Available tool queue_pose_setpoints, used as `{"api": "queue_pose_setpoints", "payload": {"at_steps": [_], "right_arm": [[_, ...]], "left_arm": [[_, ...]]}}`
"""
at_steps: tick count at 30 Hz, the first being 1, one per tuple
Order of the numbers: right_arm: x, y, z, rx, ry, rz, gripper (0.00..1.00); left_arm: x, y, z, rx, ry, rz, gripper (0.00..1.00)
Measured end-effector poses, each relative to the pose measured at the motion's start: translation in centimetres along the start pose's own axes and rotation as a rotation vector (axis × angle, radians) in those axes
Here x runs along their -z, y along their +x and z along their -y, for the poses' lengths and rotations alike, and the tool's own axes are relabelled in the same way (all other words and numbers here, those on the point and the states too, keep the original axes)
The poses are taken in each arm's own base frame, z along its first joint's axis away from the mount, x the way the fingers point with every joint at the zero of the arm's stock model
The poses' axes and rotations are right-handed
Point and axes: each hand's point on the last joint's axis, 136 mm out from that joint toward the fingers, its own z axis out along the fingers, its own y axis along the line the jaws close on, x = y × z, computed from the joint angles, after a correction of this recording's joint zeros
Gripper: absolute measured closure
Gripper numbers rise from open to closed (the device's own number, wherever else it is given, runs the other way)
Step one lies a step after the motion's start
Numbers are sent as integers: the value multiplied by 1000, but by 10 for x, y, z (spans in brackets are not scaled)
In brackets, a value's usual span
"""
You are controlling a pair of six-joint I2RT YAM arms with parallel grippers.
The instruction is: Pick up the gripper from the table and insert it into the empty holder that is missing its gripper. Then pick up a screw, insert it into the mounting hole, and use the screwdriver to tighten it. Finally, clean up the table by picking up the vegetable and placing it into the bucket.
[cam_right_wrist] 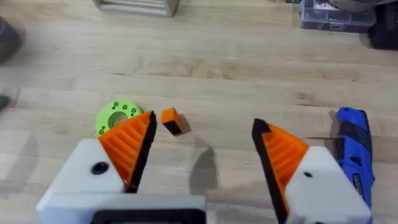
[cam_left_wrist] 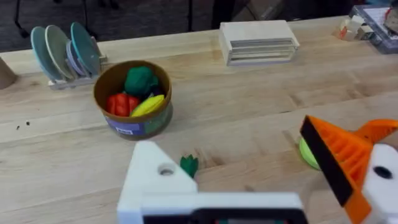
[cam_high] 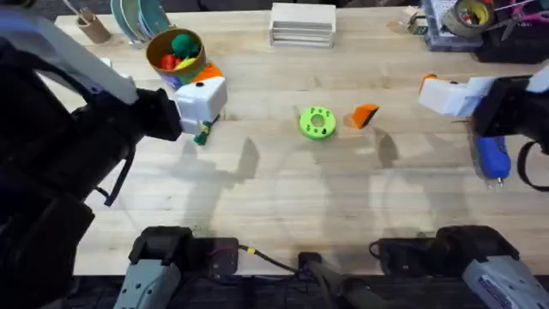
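We should bring the right claw [cam_right_wrist: 202, 155], its two orange ribbed pads spread wide apart, down squarely over the small orange wedge-shaped plastic fingertip [cam_right_wrist: 171, 121]. It lies loose on the light plank worktop [cam_high: 283, 184] beside a flat green disc [cam_high: 316, 121]. The left claw [cam_left_wrist: 261, 186] gapes too, one white block [cam_left_wrist: 155, 180] padless.

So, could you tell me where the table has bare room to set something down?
The widest bare stretch is the near half of the table, between the arm bases and the green disc. Another runs from the bucket to the white block stack. It is crowded at the bucket and around the screwdriver.
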Motion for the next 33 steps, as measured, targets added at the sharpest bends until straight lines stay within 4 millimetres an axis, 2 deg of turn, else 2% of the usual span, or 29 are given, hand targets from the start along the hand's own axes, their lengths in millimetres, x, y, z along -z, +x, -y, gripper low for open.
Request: {"api": "queue_pose_setpoints", "payload": {"at_steps": [6, 15, 18, 27, 33], "right_arm": [[0, 0, 0, 0, 0, 0, 10], [0, 0, 0, 0, 0, 0, 9], [0, 0, 0, 0, 0, 0, 9], [0, 0, 0, 0, 0, 0, 10], [0, 0, 0, 0, 0, 0, 10]], "left_arm": [[11, -8, 10, -29, 27, 51, 8], [43, -43, 26, -120, 63, 255, 8], [46, -52, 28, -142, 69, 337, 8], [32, -24, 38, -201, 135, 523, 8], [30, 1, 47, -222, 186, 551, 8]]}}
